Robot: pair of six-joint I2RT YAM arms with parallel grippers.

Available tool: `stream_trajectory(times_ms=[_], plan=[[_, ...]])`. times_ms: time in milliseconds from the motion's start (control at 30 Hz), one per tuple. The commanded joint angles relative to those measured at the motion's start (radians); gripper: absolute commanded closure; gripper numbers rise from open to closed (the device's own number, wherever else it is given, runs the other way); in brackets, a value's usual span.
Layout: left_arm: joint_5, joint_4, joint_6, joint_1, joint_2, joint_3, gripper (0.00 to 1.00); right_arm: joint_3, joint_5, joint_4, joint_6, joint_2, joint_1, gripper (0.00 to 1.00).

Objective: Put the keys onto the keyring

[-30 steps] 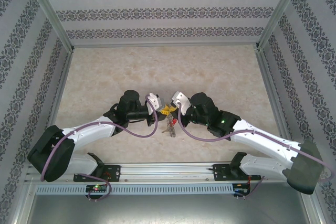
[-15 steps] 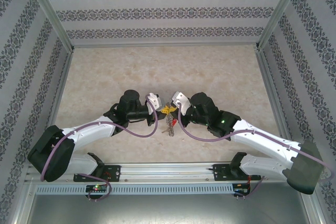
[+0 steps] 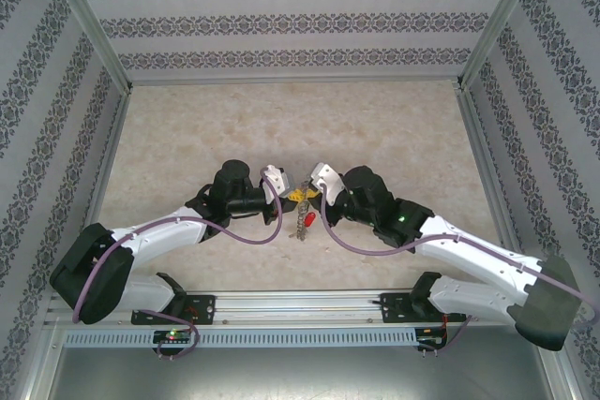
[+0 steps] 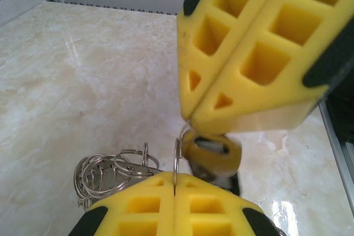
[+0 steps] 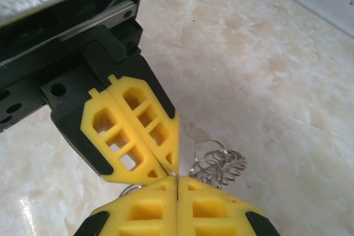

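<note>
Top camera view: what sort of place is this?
Likely a robot test booth: patterned wall panels in a metal frame enclose a marbled tabletop; the left arm and right arm are bolted to a rail.

From above, the keys (image 3: 302,222) are too small for me to count or tell apart. In the left wrist view the left jaws hide the lower part of the keyring (image 4: 110,172). The top edge cuts off the right jaws. Under them sits a blurred yellowish piece (image 4: 213,156) that I cannot identify.
</note>
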Motion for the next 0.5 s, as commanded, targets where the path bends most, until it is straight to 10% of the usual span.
stream_trajectory(times_ms=[0, 467], plan=[[0.062, 0.067, -0.005, -0.009, -0.01, 0.013, 1.0, -0.017, 0.06, -0.001, -0.003, -0.033, -0.002, 1.0], [0.052, 0.039, -0.01, -0.009, -0.033, 0.026, 1.0, -0.016, -0.113, 0.028, -0.011, -0.007, -0.002, 1.0]])
